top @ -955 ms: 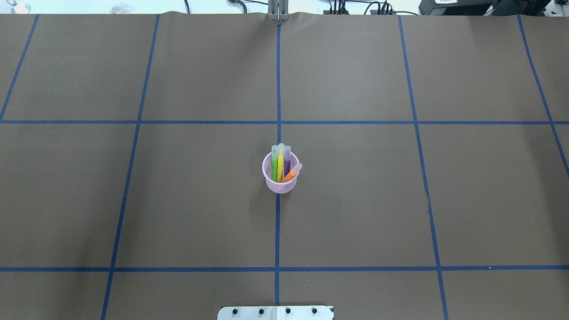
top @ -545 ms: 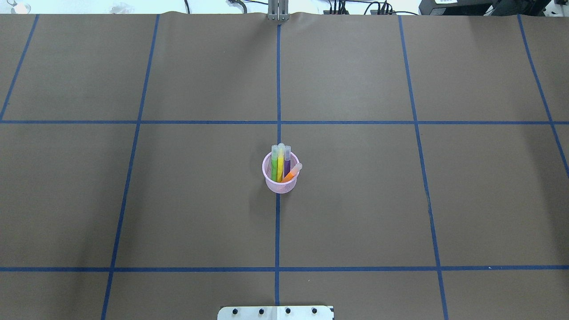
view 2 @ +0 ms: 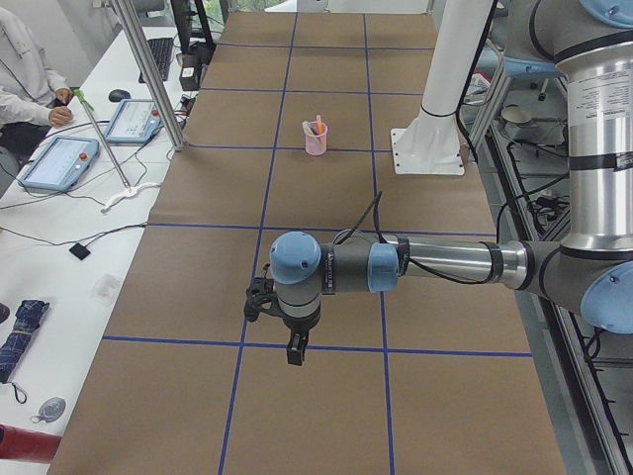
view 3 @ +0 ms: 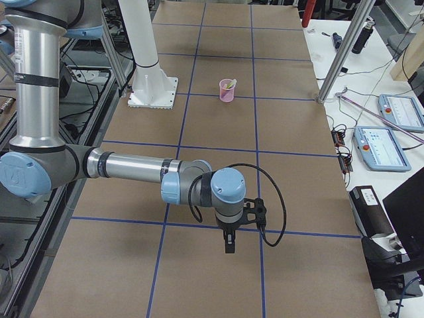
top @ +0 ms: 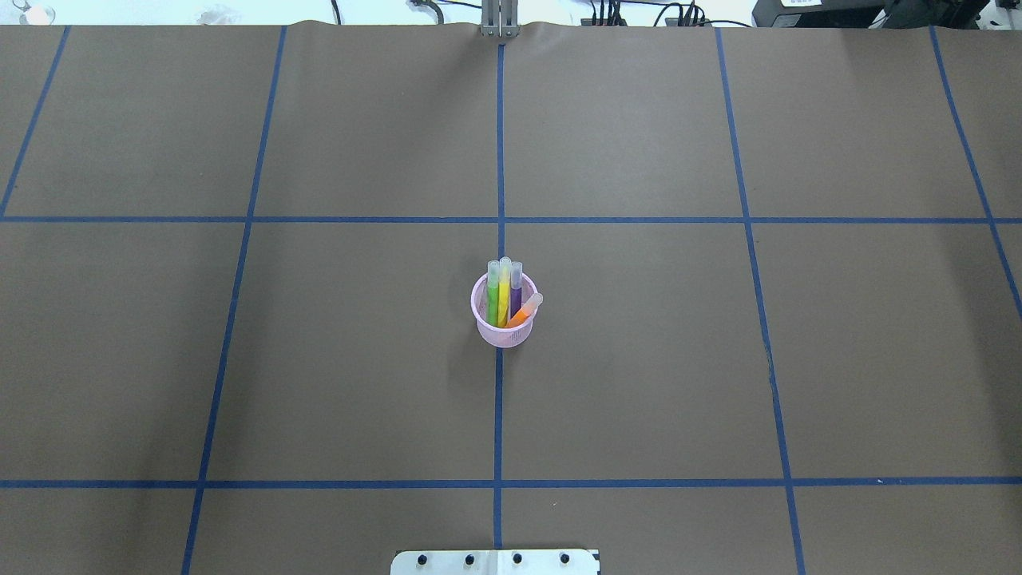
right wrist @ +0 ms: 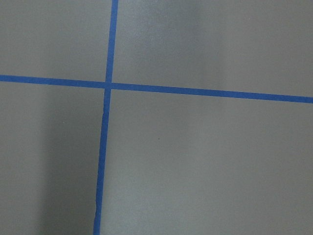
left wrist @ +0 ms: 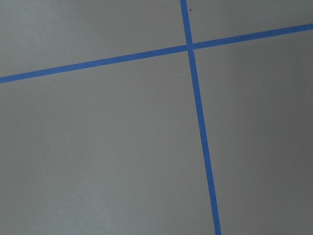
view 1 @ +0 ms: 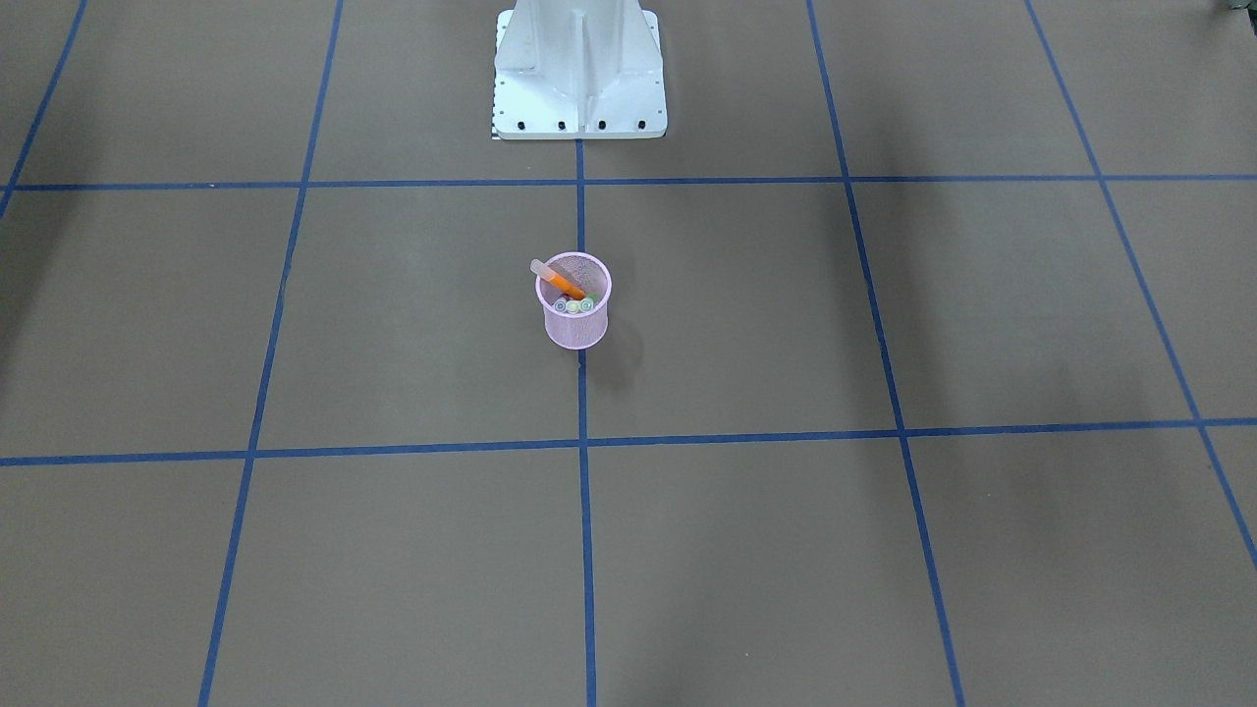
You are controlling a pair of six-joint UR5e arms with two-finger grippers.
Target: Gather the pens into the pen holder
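The pink mesh pen holder (top: pixel 505 329) stands upright on the centre tape line; it also shows in the front-facing view (view 1: pixel 576 329). Inside it stand a green pen (top: pixel 493 299), a yellow pen (top: pixel 503 299) and a purple pen (top: pixel 516 295), caps up. An orange pen (top: pixel 520 315) leans across them, cap over the rim. My left gripper (view 2: pixel 296 348) hangs over the table end far from the holder. My right gripper (view 3: pixel 229 244) hangs over the opposite end. I cannot tell whether either is open. Both wrist views show only brown paper and blue tape.
The robot's white base (view 1: pixel 579 69) stands behind the holder. A metal post rises at the table's operator edge. An operator (view 2: pixel 25 79) sits by control tablets (view 2: pixel 59 163) on the side bench.
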